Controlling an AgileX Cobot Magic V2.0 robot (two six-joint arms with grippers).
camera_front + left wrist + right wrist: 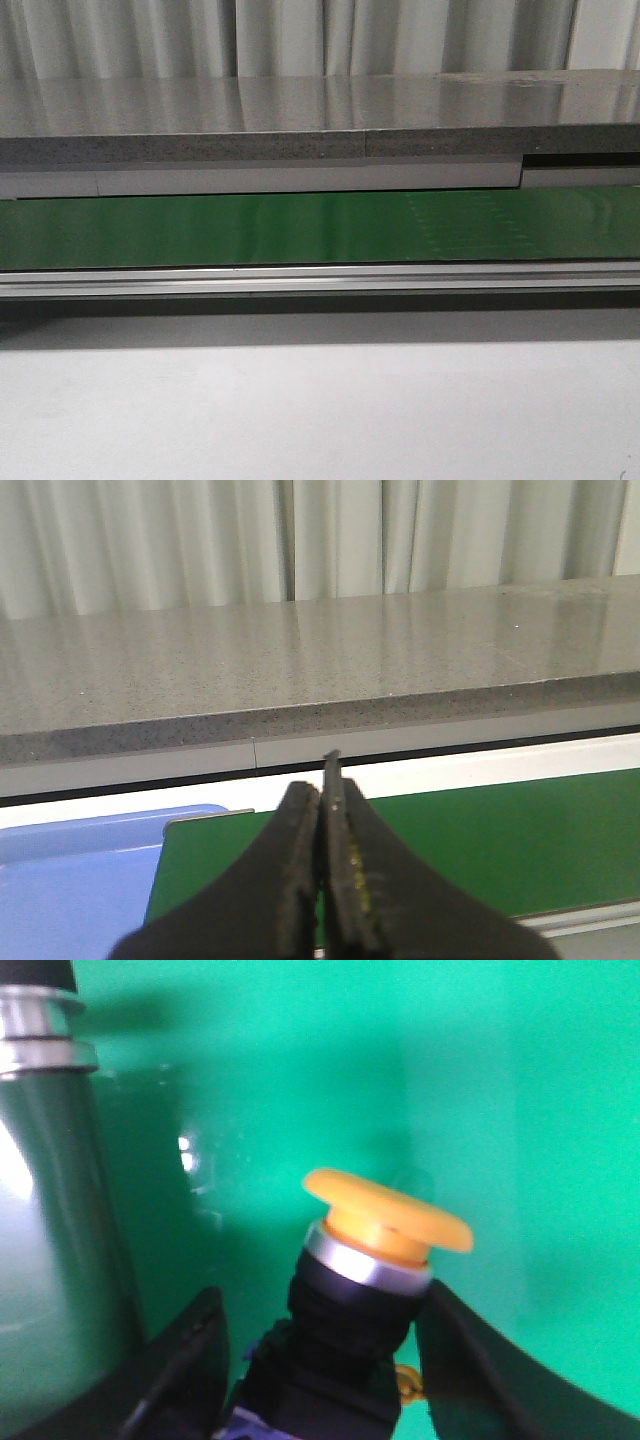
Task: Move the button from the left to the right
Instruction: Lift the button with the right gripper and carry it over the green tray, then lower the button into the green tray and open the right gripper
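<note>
Right wrist view: the button stands between the two dark fingers of the right gripper, its yellow-orange cap uppermost and tilted slightly, a silver collar beneath it, and the black blocky body running down out of the frame. The button's long axis, from body to cap, runs roughly along the fingers, pointing away from the wrist toward the green surface behind. The jaws stand apart on either side of the body; a narrow gap shows at each side, so whether the fingers press the body or merely bracket it cannot be told from this view. A glossy dark-green bottle with a silver neck ring stands just beside one finger, and the tight clearance there is the relation on which any closing or lifting move would depend. Left wrist view: the left gripper has its fingers pressed together with nothing between them, held above the green conveyor belt, with a blue tray to one side and a grey speckled counter beyond. Front view: only the belt, its aluminium rail and the counter appear; neither arm nor the button shows here. The right arm is plainly the nearer to the button.
</note>
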